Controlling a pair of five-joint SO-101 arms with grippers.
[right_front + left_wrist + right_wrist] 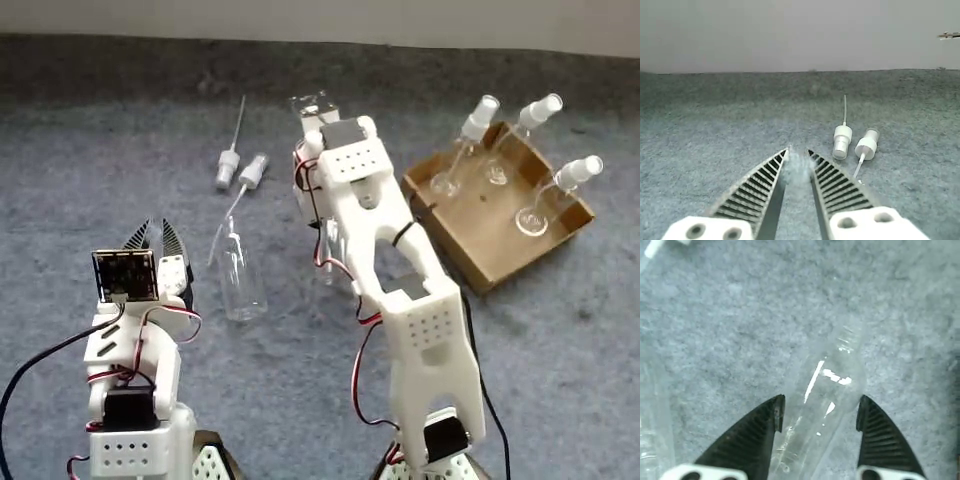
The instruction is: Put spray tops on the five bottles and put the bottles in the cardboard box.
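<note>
Three clear bottles with white spray tops [555, 185] stand in the cardboard box [480, 245] at the right. Two loose spray tops [228, 165] [842, 142] lie side by side on the grey carpet, one with its tube pointing away. A capless clear bottle [240, 270] lies near them. My right gripper [820, 405] points down, closed on another capless clear bottle [840, 370] lying on the carpet. My left gripper [156, 238] [798, 152] hovers low at the front left, open by a narrow gap and holding nothing.
The right arm [400, 270] stretches over the middle of the carpet, between the lying bottle and the box. Part of a second clear bottle [650, 415] shows beside the right gripper. A pale wall borders the carpet's far edge.
</note>
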